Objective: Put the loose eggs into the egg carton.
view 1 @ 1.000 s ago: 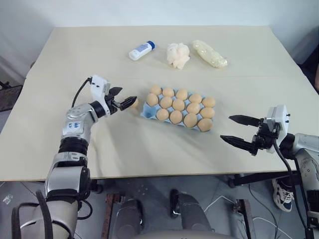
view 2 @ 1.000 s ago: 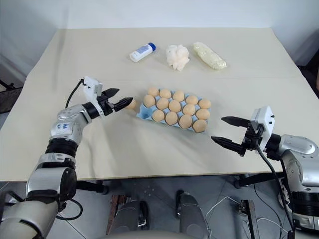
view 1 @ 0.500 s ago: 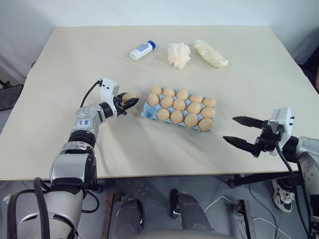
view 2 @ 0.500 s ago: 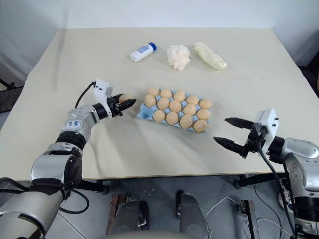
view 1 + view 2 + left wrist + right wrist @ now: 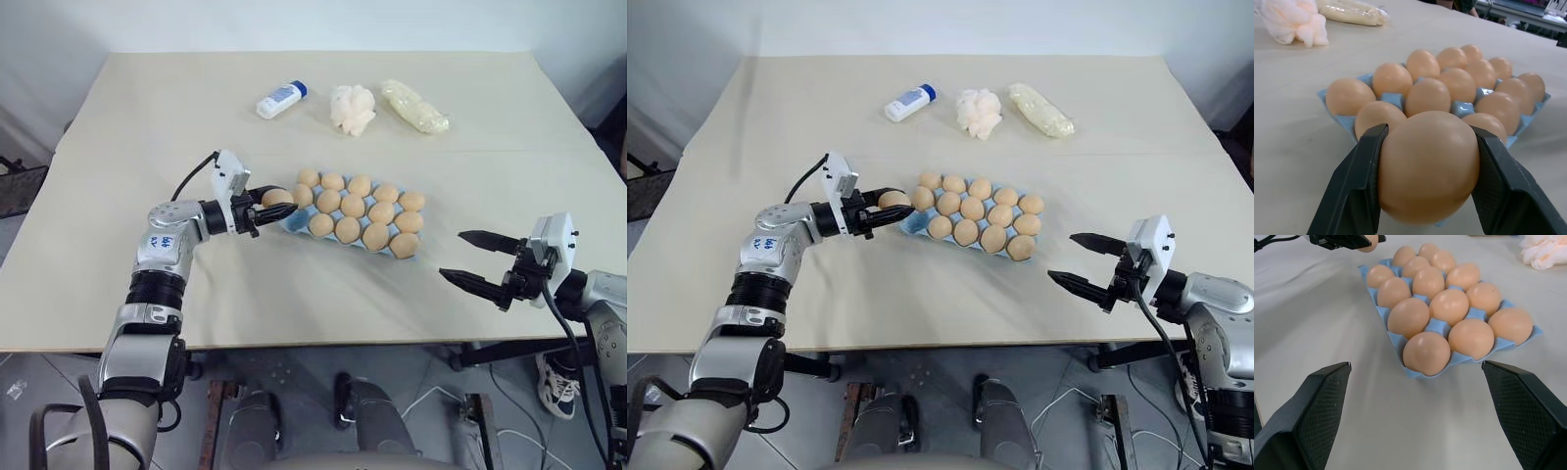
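Observation:
A light blue egg carton (image 5: 291, 219) lies mid-table with several tan-brown eggs (image 5: 353, 209) seated in its cups. My left gripper (image 5: 273, 203) is shut on one loose egg (image 5: 1427, 166), held just above the table at the carton's left end; its black fingers (image 5: 1359, 188) clasp the egg on both sides. At the table's front right, my right gripper (image 5: 474, 258) hangs open and holds nothing, well clear of the carton (image 5: 1437, 326).
Along the far side of the table (image 5: 147, 108) lie a white bottle with a blue cap (image 5: 278, 99), a lumpy white wad (image 5: 351, 107) and a pale clear-wrapped roll (image 5: 413, 106). Beige tabletop spreads left of and in front of the carton.
My left gripper closed on the loose egg, lifted it slightly and carried it right to the carton's left end. The right gripper stayed in place.

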{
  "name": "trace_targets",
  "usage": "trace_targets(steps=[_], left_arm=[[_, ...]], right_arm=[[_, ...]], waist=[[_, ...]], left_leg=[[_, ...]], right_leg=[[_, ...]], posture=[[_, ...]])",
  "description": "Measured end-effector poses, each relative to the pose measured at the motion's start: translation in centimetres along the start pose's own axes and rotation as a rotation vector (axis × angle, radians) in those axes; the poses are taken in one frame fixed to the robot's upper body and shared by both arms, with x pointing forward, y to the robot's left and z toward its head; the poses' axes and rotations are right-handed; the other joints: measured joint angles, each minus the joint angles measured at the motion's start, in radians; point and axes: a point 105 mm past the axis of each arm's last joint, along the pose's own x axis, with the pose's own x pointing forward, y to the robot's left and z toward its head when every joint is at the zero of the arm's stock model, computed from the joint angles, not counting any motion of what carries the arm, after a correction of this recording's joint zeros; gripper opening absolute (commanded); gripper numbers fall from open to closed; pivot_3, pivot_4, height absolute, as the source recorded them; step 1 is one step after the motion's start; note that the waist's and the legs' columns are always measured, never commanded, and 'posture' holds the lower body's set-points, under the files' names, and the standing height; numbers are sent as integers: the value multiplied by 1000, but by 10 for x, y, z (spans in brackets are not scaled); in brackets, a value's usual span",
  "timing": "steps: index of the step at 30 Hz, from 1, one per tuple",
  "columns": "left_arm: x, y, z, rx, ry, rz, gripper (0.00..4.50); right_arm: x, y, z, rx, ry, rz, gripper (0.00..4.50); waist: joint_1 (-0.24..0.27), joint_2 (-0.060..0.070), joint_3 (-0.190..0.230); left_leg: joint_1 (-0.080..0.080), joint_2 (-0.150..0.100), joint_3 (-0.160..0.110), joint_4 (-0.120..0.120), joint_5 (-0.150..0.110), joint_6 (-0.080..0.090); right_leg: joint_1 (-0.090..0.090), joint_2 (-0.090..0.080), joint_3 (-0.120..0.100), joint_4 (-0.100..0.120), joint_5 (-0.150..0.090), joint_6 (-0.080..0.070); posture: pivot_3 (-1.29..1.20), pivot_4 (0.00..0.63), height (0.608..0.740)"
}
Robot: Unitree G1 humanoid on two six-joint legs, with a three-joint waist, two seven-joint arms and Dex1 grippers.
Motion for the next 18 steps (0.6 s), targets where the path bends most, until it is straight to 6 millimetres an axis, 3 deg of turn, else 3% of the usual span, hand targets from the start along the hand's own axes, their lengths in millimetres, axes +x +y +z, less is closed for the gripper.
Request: trace_targets(steps=[2, 10, 18], left_arm=[[7, -7, -1, -2, 3, -30, 2003], [17, -9, 3, 18, -19, -17, 4473], [14, 2, 3, -4, -25, 35, 4473]], right_arm=[[0, 0, 0, -1, -1, -2, 4500], [-1, 0, -4, 10, 7, -12, 4500], [-1, 0, -3, 7, 6, -15, 4500]], waist=[[1, 0, 0], [-2, 0, 0], [-1, 0, 0]], left_leg=[[0, 0, 0, 0, 1, 1], [0, 0, 0, -1, 1, 1], [0, 0, 0, -1, 1, 1]], right_leg=[[1, 0, 1, -1, 0, 0], [0, 0, 1, 0, 0, 0], [0, 0, 1, -1, 0, 1]], posture=[[0, 150, 740], [0, 150, 740], [0, 150, 740]])
